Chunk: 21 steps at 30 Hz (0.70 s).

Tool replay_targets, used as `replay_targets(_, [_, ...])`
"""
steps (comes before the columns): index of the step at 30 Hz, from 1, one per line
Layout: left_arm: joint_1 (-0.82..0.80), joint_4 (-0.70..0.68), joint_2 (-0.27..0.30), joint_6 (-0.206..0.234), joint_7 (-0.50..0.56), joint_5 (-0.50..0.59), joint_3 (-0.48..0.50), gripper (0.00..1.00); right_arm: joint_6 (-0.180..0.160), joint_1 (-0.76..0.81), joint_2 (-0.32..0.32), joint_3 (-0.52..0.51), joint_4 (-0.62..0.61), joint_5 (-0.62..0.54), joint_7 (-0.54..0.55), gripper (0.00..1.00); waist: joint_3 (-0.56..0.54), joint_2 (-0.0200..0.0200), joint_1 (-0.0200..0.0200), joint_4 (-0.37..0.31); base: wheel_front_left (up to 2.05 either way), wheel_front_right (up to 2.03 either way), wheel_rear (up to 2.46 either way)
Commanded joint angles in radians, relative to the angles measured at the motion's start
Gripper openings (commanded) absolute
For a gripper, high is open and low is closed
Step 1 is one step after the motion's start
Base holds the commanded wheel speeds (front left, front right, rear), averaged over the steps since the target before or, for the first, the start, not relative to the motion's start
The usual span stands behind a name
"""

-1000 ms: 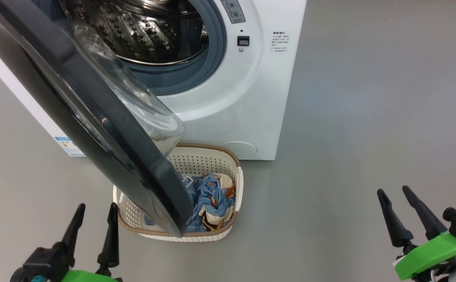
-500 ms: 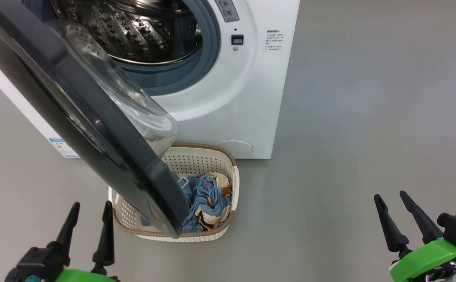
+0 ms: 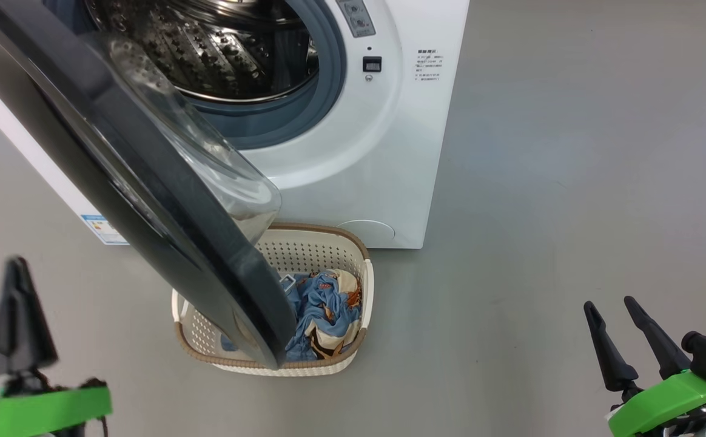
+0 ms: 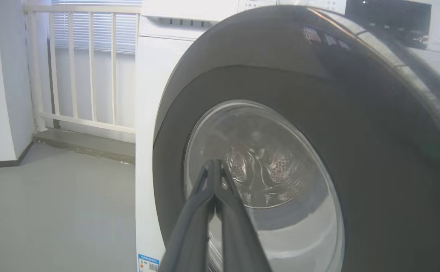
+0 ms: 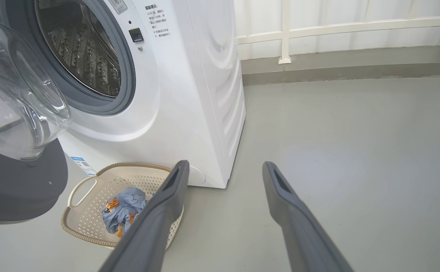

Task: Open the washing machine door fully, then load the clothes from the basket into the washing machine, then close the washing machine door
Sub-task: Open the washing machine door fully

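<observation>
The white washing machine (image 3: 377, 152) stands at the top of the head view with its steel drum (image 3: 219, 42) exposed. The washing machine door (image 3: 147, 182) hangs partly open, its black ring and glass bulge reaching out over the basket (image 3: 304, 252) on the floor. The clothes (image 3: 322, 309), blue with orange and cream print, lie in the basket's right half. My left gripper (image 3: 16, 267) is shut and empty at the lower left, apart from the door. In the left wrist view it (image 4: 213, 164) points at the door's outer face (image 4: 356, 151). My right gripper (image 3: 609, 303) stands open and empty at the lower right.
Bare grey floor (image 3: 571, 182) stretches to the right of the machine. A white railing (image 4: 91, 68) on a low ledge (image 4: 84, 141) runs behind the machine. In the right wrist view, the basket (image 5: 80, 185) and clothes (image 5: 123, 206) lie left of the open right gripper (image 5: 225, 166).
My left gripper has shut and shifted left and up in the head view, its fingers now one dark spike. The right gripper, door and basket have stayed put.
</observation>
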Motion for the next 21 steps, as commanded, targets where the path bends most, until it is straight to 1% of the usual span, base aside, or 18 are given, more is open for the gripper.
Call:
replay_targets(1, [-0.044, -0.107, 0.013, 0.02, -0.006, -0.023, 0.034, 0.0, 0.002, 0.01, -0.019, 0.014, -0.027, -0.016, -0.012, 1.0, 0.0, 0.0, 0.0, 0.001, 0.0, 0.0, 0.0])
replay_targets(4, [-0.053, -0.236, 0.013, 0.045, -0.006, -0.034, 0.008, 0.0, 0.002, 0.012, -0.017, 0.011, -0.03, -0.021, -0.012, 1.0, -0.001, 0.0, 0.0, 0.0, 0.0, 0.0, 0.0])
replay_targets(7, [-0.06, -0.353, 0.013, 0.053, -0.006, -0.023, -0.061, 0.0, 0.002, 0.014, -0.015, 0.011, -0.033, -0.026, -0.012, 1.0, -0.003, 0.0, 0.0, -0.003, 0.0, 0.0, 0.0])
replay_targets(8, [-0.06, -0.353, 0.013, 0.053, -0.006, -0.023, -0.061, 0.0, 0.002, 0.014, -0.015, 0.011, -0.033, -0.026, -0.012, 1.0, -0.003, 0.0, 0.0, -0.003, 0.0, 0.0, 0.0])
replay_targets(11, [-0.062, -0.434, 0.013, 0.054, -0.003, 0.005, -0.164, 0.0, 0.002, 0.015, -0.012, 0.013, -0.035, -0.029, -0.012, 1.0, -0.003, 0.0, 0.0, -0.007, 0.0, 0.0, 0.0])
replay_targets(13, [-0.071, -0.467, 0.013, 0.045, 0.018, 0.029, -0.247, 0.0, 0.002, 0.015, -0.011, 0.014, -0.037, -0.031, -0.012, 1.0, -0.002, 0.0, 0.0, -0.009, 0.0, 0.0, 0.0])
replay_targets(17, [-0.093, -0.472, 0.013, 0.044, 0.054, 0.032, -0.402, 0.0, 0.002, 0.011, -0.011, 0.017, -0.04, -0.033, -0.012, 1.0, 0.003, 0.0, 0.0, -0.013, 0.0, 0.0, 0.0])
replay_targets(21, [-0.096, -0.386, 0.013, 0.055, 0.066, -0.014, -0.529, 0.0, 0.002, 0.005, -0.011, 0.022, -0.042, -0.035, -0.012, 1.0, 0.006, 0.0, 0.0, -0.019, 0.0, 0.0, 0.0])
